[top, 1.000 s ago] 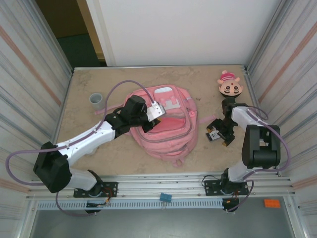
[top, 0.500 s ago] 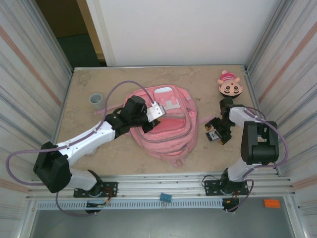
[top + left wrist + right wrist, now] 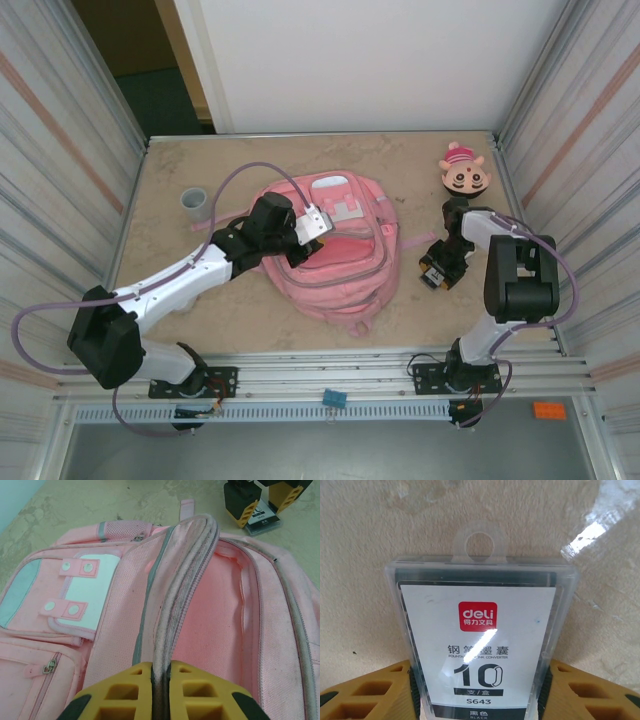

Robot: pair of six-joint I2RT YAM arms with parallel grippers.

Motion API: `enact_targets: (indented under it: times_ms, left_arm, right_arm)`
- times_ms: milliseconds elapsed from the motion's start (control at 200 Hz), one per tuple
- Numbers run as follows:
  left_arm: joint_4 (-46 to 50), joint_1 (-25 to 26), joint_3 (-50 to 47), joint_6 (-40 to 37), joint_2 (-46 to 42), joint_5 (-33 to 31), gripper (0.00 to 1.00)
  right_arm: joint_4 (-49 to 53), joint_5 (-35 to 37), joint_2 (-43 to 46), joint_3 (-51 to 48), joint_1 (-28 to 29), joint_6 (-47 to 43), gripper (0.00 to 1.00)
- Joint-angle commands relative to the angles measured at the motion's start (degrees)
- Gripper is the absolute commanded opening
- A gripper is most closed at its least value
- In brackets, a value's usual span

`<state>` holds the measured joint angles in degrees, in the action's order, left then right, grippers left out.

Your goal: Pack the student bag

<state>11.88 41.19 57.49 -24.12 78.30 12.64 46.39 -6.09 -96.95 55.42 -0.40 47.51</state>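
Two arms work over a beige, mottled table. Ribbed metal panels enclose it at 9 and 3 o'clock; a white wall stands at 12. The student bag lies at centre, main compartment open. The left gripper pinches its zipper rim, fingers narrow. At 3 o'clock of the bag, the right gripper sets both pads flush against a clear Deli ink-converter box lying on the table. A cartoon plush sits at 2 o'clock, a grey cup at 10.
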Motion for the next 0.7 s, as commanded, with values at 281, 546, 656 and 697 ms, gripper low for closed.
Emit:
enact_targets:
  times_ms: [281, 546, 656, 697]
  left_arm:
    - [-3.61, -1.9, -1.3, 6.02, -4.53, 1.59, 0.03]
    - [-5.65, -2.06, -1.73, 14.49, -4.95, 0.89, 0.02]
    - [-7.34, -2.08, -1.61, 17.41, -5.18, 2.38, 0.02]
    - [-7.78, -2.08, -1.46, 18.14, -5.42, 2.71, 0.02]
  right_arm:
    - [2.12, -3.28, 12.23, 0.28, 4.96, -4.03, 0.41]
    - [-0.15, -10.6, 28.24, -0.47, 12.66, 7.81, 0.41]
    - [-5.43, -12.33, 32.22, -1.81, 18.71, 15.82, 0.42]
    - [-7.83, -12.68, 32.93, -2.68, 21.2, 18.76, 0.42]
